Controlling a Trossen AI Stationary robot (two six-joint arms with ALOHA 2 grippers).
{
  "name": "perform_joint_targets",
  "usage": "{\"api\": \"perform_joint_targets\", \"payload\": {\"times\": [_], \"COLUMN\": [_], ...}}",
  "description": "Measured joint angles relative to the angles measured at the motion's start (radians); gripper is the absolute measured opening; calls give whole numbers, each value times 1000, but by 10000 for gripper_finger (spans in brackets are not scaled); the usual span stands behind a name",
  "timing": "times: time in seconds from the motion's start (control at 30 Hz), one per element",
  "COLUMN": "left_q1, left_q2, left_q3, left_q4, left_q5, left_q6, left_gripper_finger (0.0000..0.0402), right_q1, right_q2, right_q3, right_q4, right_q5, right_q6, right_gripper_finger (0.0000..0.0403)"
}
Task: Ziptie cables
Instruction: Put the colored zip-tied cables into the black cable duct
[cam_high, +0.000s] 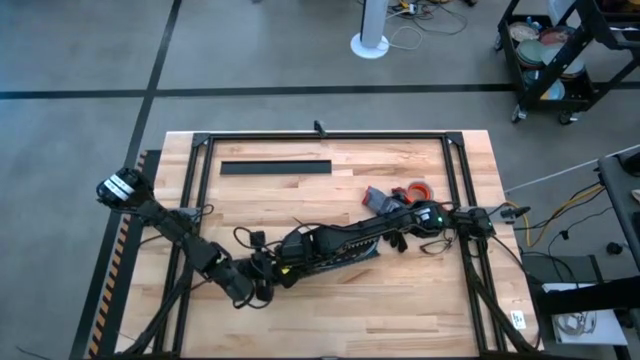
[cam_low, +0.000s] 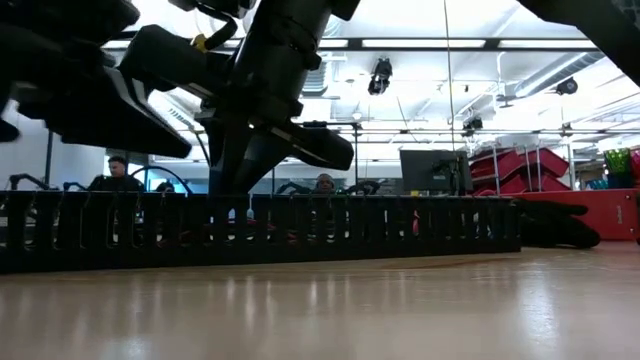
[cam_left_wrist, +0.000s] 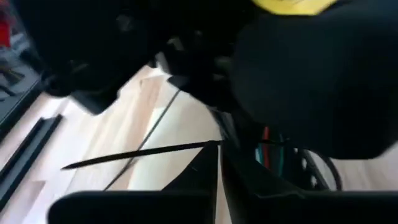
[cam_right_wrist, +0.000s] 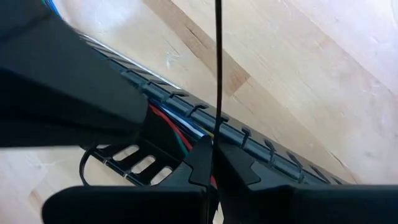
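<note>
A long black comb-toothed duct (cam_right_wrist: 249, 138) lies on the table under both arms (cam_low: 300, 230). The cables (cam_right_wrist: 179, 134), red, green, blue and white, run inside it. My right gripper (cam_right_wrist: 211, 152) is just above the duct, shut on a thin dark ziptie (cam_right_wrist: 218, 68). Right beside it, my left gripper (cam_left_wrist: 219, 149) is shut on a thin dark ziptie (cam_left_wrist: 137, 154) whose pointed end is free. Whether these are one strip or two, I cannot tell. In the high view the grippers meet left of the table's middle (cam_high: 278, 260). My left gripper pinches the ziptie between its two fingertips at one end (cam_left_wrist: 210, 145). The strip sticks out sideways from the fingers, clear of the table. My right gripper pinches the ziptie between its fingertips (cam_right_wrist: 217, 127). The strip runs straight on past the fingers, across the duct and above it.
A second black duct piece (cam_high: 275, 167) lies near the far edge. A red tape roll (cam_high: 418, 190) and a grey object (cam_high: 378, 198) sit at the right. A black frame (cam_high: 320, 135) rims the table. People sit beyond the table (cam_low: 118, 172).
</note>
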Motion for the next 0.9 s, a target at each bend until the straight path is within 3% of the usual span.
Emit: {"api": "perform_joint_targets", "payload": {"times": [0.13,0.33,0.53,0.7,0.8,0.9], "left_q1": [22,62,84,113,162,195], "left_q2": [0,-2,-33,-46,-38,-28], "left_q3": [-17,-172,-298,-299,-294,-296], "left_q4": [74,421,662,677,642,594], "left_q5": [77,161,220,241,334,358], "left_q6": [70,158,217,247,179,122], "left_gripper_finger": [33,82,115,145,155,154], "right_q1": [2,4,7,11,14,14], "right_q2": [0,0,-2,-2,-2,-2], "right_q3": [0,0,0,0,-1,-2], "right_q4": [-4,10,58,105,124,135], "right_q5": [0,0,0,-7,-6,2], "right_q6": [-13,-37,-65,-116,-125,-133], "right_gripper_finger": [0,0,0,0,0,0]}}
